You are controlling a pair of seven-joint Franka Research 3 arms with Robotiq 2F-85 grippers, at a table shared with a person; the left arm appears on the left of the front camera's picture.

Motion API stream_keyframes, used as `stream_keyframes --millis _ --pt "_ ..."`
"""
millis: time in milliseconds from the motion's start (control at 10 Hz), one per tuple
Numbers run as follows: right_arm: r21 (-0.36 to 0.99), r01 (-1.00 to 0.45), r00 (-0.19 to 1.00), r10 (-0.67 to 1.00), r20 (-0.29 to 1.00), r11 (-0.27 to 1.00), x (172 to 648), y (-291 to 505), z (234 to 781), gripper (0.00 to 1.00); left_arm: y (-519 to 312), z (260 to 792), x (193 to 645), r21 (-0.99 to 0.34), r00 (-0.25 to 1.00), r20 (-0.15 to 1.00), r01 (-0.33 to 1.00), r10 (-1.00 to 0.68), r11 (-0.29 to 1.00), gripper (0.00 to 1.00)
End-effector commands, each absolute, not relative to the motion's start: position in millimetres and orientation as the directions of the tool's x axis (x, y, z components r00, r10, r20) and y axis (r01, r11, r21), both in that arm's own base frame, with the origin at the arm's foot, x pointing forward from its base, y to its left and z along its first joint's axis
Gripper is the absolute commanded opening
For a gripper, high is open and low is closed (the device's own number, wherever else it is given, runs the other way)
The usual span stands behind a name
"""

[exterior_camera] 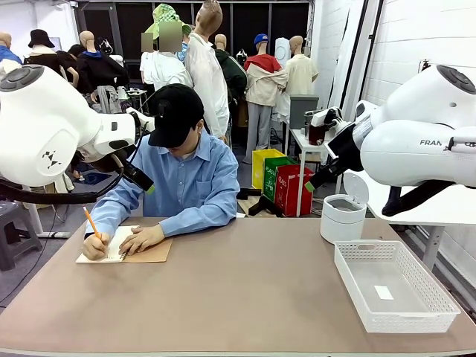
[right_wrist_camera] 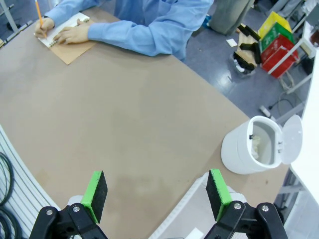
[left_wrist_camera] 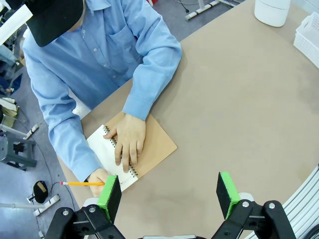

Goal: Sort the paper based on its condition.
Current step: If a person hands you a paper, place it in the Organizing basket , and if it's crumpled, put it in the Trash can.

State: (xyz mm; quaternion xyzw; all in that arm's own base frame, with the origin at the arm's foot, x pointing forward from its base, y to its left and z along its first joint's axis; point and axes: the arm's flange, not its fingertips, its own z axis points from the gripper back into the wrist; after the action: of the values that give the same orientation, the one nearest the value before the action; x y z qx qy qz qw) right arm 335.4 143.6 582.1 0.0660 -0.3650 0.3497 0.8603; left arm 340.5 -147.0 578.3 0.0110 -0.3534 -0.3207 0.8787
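A wide brown table point(exterior_camera: 245, 297) stands in the near part of the room, its top plain and matt. Past its right edge rises a white-painted brick wall point(exterior_camera: 405, 44), with a white side table point(exterior_camera: 457, 214) near it. Dark windows point(exterior_camera: 134, 22) in black frames run along the back. The floor point(right_wrist_camera: 219, 55) is grey-blue and shiny. A grey stool point(exterior_camera: 11, 223) stands off the left edge. Yellow, green and red bins point(exterior_camera: 286, 182) sit beyond the far edge, beside a small white table point(exterior_camera: 309, 145).

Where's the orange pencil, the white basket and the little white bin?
orange pencil point(left_wrist_camera: 82, 183), left wrist view, middle of its shaft.
white basket point(exterior_camera: 348, 286), front view, its left side wall.
little white bin point(right_wrist_camera: 237, 152), right wrist view, its outer side wall.
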Motion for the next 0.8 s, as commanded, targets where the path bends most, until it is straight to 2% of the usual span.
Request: stream_keyframes --millis 0,700 --pt "-0.141 -0.651 0.489 0.554 0.674 0.746 335.5 143.7 583.1 1.00 -147.2 578.3 340.8 0.248 0.542 0.613 0.558 -0.574 0.792 1.00" --pt "-0.141 -0.651 0.489 0.554 0.674 0.746 335.5 143.7 583.1 1.00 -147.2 578.3 340.8 0.248 0.542 0.613 0.558 -0.574 0.792 1.00"
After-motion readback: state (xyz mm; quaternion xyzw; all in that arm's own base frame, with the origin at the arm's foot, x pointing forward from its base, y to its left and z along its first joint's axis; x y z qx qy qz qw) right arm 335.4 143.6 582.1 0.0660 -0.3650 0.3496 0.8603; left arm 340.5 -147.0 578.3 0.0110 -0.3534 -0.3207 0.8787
